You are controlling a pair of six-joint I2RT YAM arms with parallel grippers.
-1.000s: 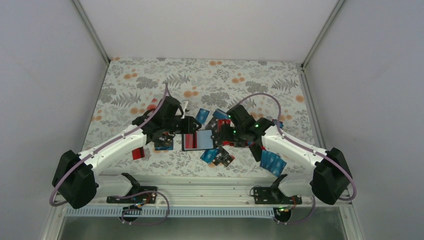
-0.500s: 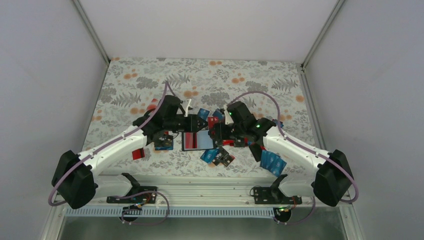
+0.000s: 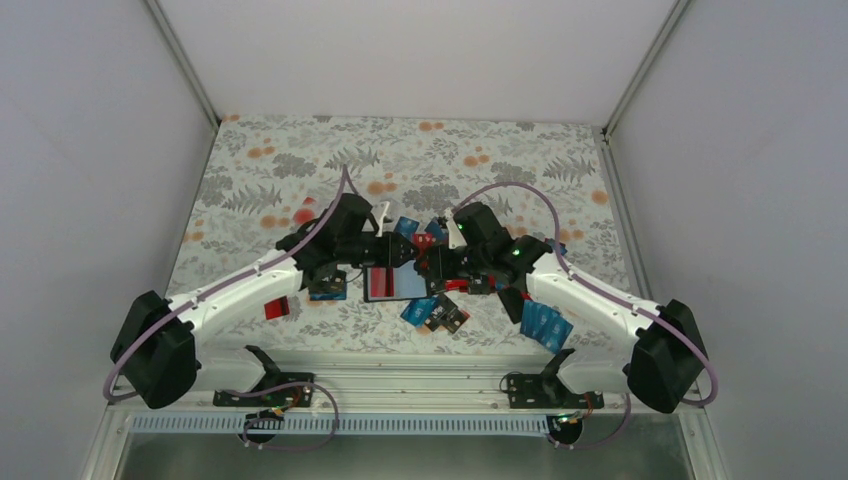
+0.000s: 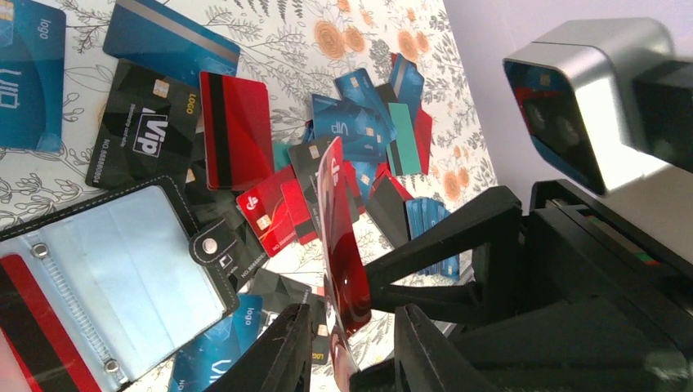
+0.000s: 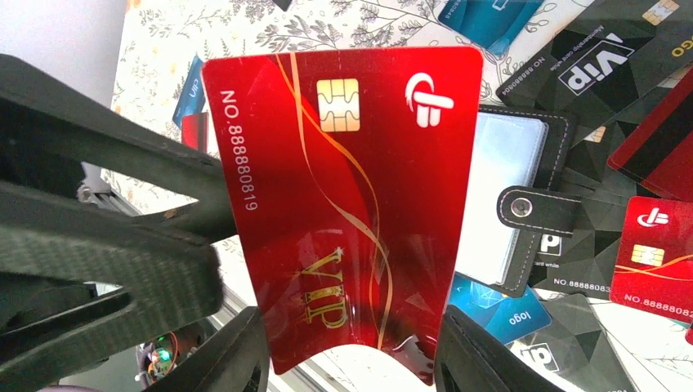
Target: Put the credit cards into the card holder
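My right claw [image 5: 351, 335] is clenched on a red VIP card [image 5: 343, 204], its fingers pressing the two long edges near one end. The card's long axis therefore runs straight out from the claw, and its printed face is turned back toward the wrist. My left claw [image 4: 347, 355] meets the card edge-on, with a finger on each side of it. I judge this claw released, because I see a gap on both sides rather than a pinch. The card holder [image 4: 122, 269] lies open on the tabletop [image 3: 300, 160], below the raised card and on the near side of it. Its clear sleeve faces up, and one red card is already tucked in at its left end. The holder sits between the arms, a little nearer the left one, so the card has to tip flat and slide down toward me. The other credit cards [image 4: 359, 122] lie scattered all around the holder. A second ago the two claws stood apart over the holder. Now the left arm has swung inward and the claws meet at the card, while the holder has not shifted.
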